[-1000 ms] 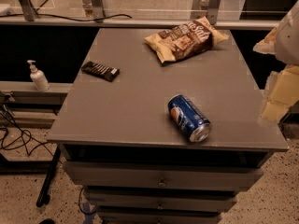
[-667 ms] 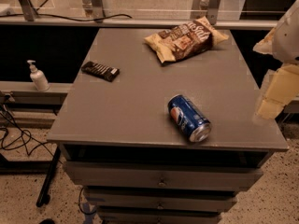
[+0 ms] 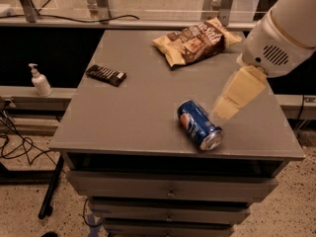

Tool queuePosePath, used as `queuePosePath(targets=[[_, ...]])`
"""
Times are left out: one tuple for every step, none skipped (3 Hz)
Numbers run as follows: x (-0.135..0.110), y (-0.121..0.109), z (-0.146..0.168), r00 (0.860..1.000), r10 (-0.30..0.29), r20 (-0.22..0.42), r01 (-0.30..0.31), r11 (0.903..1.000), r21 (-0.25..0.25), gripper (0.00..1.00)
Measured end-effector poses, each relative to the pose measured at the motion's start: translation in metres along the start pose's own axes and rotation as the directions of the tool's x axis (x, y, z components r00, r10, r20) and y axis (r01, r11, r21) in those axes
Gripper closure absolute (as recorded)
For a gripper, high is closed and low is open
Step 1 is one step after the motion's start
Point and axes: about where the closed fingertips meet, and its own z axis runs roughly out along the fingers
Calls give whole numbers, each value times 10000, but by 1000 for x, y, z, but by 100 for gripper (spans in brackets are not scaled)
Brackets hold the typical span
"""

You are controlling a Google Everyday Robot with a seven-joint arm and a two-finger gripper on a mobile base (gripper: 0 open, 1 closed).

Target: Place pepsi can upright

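Observation:
The pepsi can is blue with a round red-white-blue logo and lies on its side near the front edge of the grey table, its silver end facing front right. My gripper is a cream-coloured piece hanging from the white arm at the right. It hovers just right of the can, close to its far end.
A brown snack bag lies at the back of the table. A dark flat bar lies at the left. A white pump bottle stands on a ledge left of the table. Drawers sit below the tabletop.
The arm and gripper have swung in from the right edge toward the can. The can, bag and bar have not moved.

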Motion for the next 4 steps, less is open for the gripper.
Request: queuePosePath(targets=[[-27,19,22,9949,1006,73,-1006,9949,-31,0],[-37,39,56,9830,1700,-689,-1682,9853,312,0],[-27,51,87,9614,2232,-1607,-2129,9739,794,0],[-14,57,110,9396,2546,-2286,-2337,9655,1148,0]])
